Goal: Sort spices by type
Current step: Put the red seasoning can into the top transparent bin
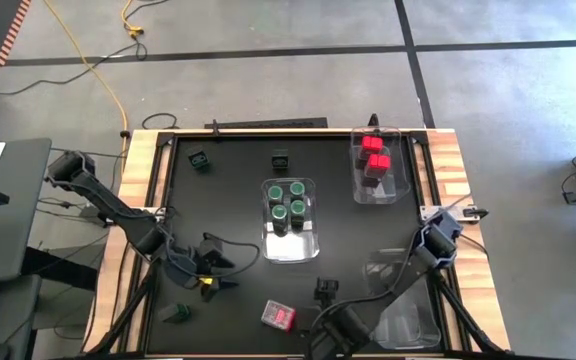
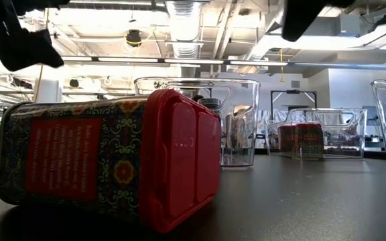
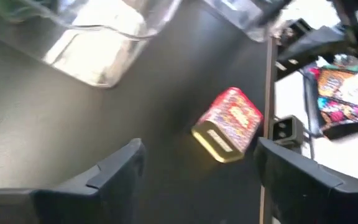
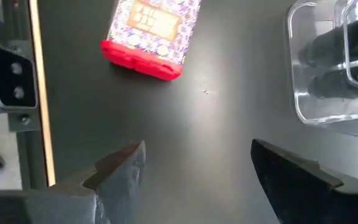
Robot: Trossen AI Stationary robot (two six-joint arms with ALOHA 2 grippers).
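Four green-topped jars in middle bin; red boxes, maybe three, in right bin. Both grippers' fingers apart, empty.

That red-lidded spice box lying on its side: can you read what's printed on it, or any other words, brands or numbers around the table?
None can be read.
Red-lidded spice box: its red label panel carries lines of print, too small and blurred to read.
Same box from the right wrist view: a pale label panel, also unreadable.
Bins and jars: no legible text.

Red-lidded spice box bears floral pattern; jars green-topped; table black.
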